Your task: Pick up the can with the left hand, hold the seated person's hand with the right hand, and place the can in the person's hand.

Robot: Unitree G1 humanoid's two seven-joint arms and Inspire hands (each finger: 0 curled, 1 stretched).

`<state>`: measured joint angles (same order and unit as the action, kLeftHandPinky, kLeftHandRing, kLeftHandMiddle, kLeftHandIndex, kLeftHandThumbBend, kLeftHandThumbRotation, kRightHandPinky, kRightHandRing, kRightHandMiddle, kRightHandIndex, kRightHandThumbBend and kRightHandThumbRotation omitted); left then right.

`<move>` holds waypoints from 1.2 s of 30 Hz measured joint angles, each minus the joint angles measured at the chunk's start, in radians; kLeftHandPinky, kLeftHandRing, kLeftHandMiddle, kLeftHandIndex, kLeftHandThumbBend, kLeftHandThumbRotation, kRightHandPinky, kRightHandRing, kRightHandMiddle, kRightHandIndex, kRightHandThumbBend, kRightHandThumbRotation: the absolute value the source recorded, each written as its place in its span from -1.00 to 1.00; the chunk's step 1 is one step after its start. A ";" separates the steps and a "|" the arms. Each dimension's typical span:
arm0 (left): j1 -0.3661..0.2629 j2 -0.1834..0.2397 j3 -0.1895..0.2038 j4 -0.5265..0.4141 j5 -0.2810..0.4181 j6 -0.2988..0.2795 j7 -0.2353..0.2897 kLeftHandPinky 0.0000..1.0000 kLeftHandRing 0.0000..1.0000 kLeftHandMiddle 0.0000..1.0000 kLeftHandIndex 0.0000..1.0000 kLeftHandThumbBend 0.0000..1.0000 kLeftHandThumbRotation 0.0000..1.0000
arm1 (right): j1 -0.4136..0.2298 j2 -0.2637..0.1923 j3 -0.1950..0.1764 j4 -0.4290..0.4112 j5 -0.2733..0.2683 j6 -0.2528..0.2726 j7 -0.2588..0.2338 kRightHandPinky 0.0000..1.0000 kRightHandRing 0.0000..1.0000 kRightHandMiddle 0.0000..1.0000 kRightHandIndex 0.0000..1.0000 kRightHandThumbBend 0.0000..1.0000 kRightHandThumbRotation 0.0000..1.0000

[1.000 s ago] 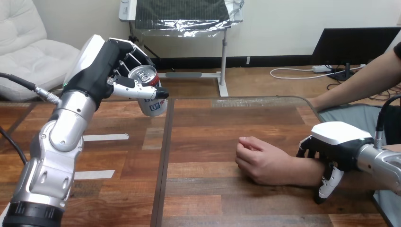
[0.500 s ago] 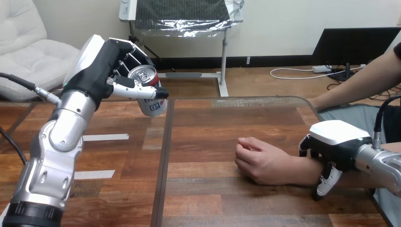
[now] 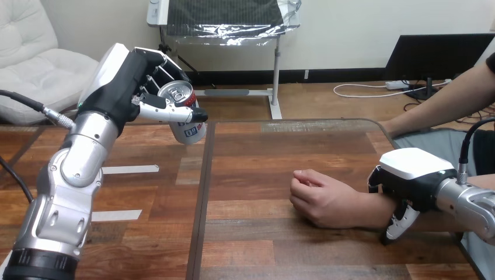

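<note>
Can [image 3: 185,121] first, in the head view: it sits in the left hand [image 3: 125,81], raised well above the left part of the table [image 3: 262,151], with the fingers behind it and the thumb [image 3: 166,111] curled across its front. It leans with its top toward the camera and touches nothing but that hand. At the right of the same view, the right hand [image 3: 408,178] lies over the person's wrist [image 3: 373,210]. Its white back faces up, its fingers are curled over the far side, and its thumb [image 3: 400,224] points down at the near side, so it looks closed round the wrist. The person's hand [image 3: 324,198] rests on the wood as a loose fist with the fingers folded in, well apart from the can. Picking up looks done and the hold on the person looks just about made, so the step in hand seems to be gripping the wrist with the right hand while the left holds the can still. The next move likely calls for the left arm to swing right and down toward the fist. The can would need to come more upright on the way. The fist would also have to open, or be turned palm up, before there is anywhere to put it. The left hand should likely let go only once the can rests in that palm.
</note>
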<state>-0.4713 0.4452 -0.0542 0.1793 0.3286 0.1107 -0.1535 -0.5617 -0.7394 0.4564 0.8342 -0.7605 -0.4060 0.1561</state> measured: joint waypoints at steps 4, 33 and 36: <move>0.000 0.000 0.000 0.000 0.000 0.000 -0.001 -0.45 -0.36 -0.21 -0.16 0.45 -1.00 | 0.000 0.001 0.000 0.000 0.000 0.000 0.000 -0.64 -0.48 -0.26 -0.08 0.56 -0.55; 0.000 0.000 0.000 0.000 -0.003 -0.006 -0.002 -0.46 -0.36 -0.22 -0.16 0.46 -1.00 | 0.008 0.007 -0.009 0.015 0.051 -0.044 -0.041 -0.57 -0.45 -0.30 -0.28 0.53 -0.56; 0.000 0.000 0.000 0.000 -0.003 -0.013 -0.002 -0.46 -0.37 -0.22 -0.17 0.46 -1.00 | 0.008 0.007 -0.012 0.019 0.057 -0.051 -0.049 -0.56 -0.44 -0.30 -0.28 0.53 -0.56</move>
<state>-0.4713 0.4452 -0.0542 0.1798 0.3259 0.0975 -0.1558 -0.5533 -0.7328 0.4448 0.8529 -0.7031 -0.4572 0.1073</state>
